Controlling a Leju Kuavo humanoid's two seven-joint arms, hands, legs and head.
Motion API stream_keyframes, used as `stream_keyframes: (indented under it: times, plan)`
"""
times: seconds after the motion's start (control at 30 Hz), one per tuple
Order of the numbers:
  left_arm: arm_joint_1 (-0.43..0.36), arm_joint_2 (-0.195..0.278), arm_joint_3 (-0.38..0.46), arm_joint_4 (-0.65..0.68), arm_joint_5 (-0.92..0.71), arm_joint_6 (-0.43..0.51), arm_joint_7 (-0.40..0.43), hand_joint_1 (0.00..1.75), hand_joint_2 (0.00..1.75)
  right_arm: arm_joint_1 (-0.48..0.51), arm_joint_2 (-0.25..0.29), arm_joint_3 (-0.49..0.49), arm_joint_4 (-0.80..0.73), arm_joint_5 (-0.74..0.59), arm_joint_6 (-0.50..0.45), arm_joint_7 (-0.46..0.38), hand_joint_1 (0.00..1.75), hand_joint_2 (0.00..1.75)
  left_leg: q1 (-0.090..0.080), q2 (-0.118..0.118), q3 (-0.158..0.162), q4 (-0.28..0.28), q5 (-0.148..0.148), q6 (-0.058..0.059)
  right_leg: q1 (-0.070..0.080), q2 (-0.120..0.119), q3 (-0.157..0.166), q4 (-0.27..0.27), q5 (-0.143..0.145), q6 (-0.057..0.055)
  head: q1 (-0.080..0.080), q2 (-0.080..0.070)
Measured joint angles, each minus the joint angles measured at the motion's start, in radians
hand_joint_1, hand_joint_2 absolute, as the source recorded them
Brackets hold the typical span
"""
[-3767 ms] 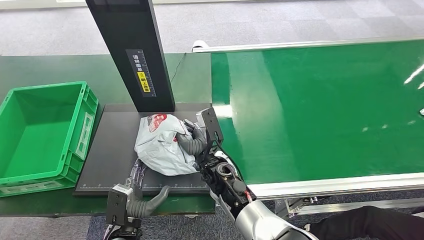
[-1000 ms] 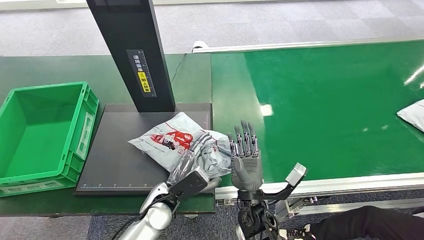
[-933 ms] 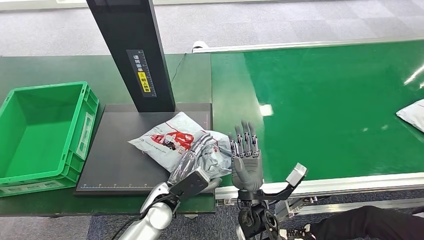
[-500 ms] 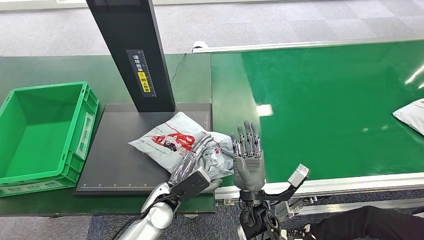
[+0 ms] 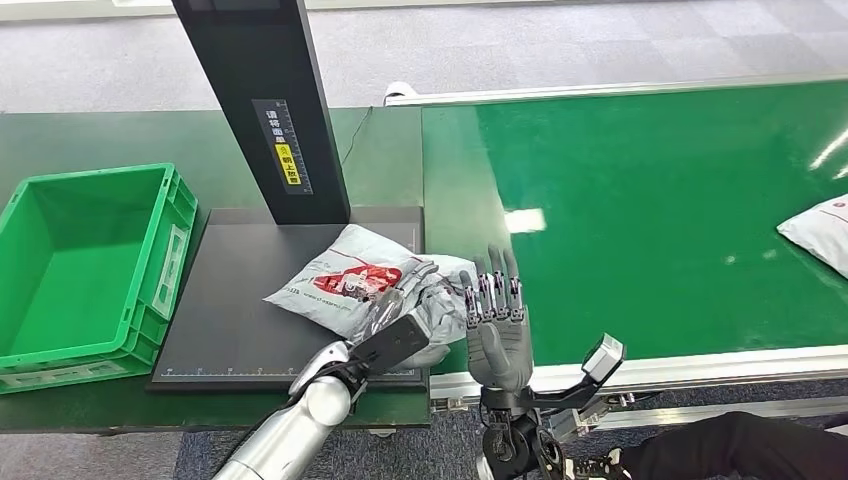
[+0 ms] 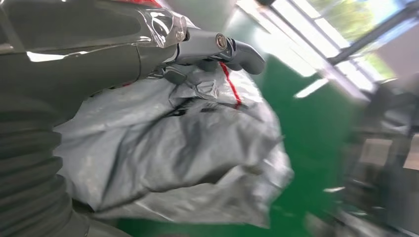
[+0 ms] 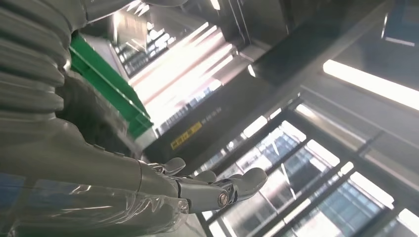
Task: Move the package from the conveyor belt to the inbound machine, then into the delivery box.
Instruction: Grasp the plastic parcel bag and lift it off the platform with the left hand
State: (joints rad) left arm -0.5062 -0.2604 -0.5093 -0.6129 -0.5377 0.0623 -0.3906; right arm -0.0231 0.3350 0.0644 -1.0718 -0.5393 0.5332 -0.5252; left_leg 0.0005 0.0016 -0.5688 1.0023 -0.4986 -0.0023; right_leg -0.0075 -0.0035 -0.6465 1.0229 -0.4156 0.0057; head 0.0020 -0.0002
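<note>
Your left hand (image 5: pixel 400 318) is gripping the bag (image 5: pixel 352 283), fingers (image 6: pixel 232 47) curled over its crumpled right end; the wrist view is showing grey film bunched under them. The bag is lying on the black plate (image 5: pixel 225 320) of the inbound machine, in front of the post (image 5: pixel 262 100), its right end hanging over the plate's edge toward the belt (image 5: pixel 650 210).

Compared with half a second ago, the bag is sitting slightly further up and right, and its right end is looking more gathered. Your left forearm is also reaching further in. Judgement: the grasp is tightening, but the lift toward the box is not starting yet.

Your right hand (image 5: pixel 497 325) is standing upright beside the bag, palm toward the camera, fingers (image 5: pixel 493 290) spread and holding nothing. It is drifting slightly right, clear of the bag.

A second bag (image 5: pixel 818 230) is riding further into view at the belt's right edge.

Meaning for the task: the scan stop looks finished. The green box (image 5: pixel 90 270) is waiting to the plate's left, empty. You are still needing to carry the bag across the plate into it.
</note>
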Motion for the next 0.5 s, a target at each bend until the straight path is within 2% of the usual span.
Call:
stream_keyframes:
  times: [0.03,0.07,0.1,0.23,0.5]
  plan:
    - [-0.015,0.001,0.000,0.026,-0.005,0.004,0.016,1.35,1.75,-0.002,0.000,0.002,0.003,-0.006,0.010,0.004,0.00,1.75,0.000,0.000,0.000,0.000,0.000,0.000,0.000,0.000,0.000,0.000,0.000,0.000,0.000,0.000]
    - [-0.029,0.004,0.000,0.052,-0.007,0.007,0.021,1.62,1.75,-0.005,0.000,0.004,0.007,-0.009,0.016,0.005,0.00,1.75,0.000,0.000,0.000,0.000,0.000,0.000,0.000,0.000,0.000,0.000,0.000,0.000,0.000,0.000]
    - [-0.041,0.006,0.000,0.077,-0.008,0.010,0.018,1.69,1.75,-0.009,0.000,0.005,0.012,-0.010,0.018,0.004,0.00,1.75,0.000,0.000,0.000,0.000,0.000,0.000,0.000,0.000,0.000,0.000,0.000,0.000,0.000,0.000]
    - [-0.073,0.013,0.000,0.148,-0.024,0.037,0.006,1.72,1.75,-0.022,-0.001,0.012,0.029,-0.010,0.019,0.003,0.00,1.75,0.000,0.000,0.001,0.000,0.000,-0.001,0.000,0.000,0.001,0.000,0.000,0.000,0.000,0.000]
    - [-0.099,0.017,0.001,0.188,-0.064,0.063,0.027,1.70,1.75,-0.037,-0.004,0.025,0.051,-0.002,0.020,0.003,0.00,1.75,0.000,0.000,0.002,0.000,0.000,-0.001,0.000,0.000,0.003,0.000,0.000,0.000,0.000,0.000]
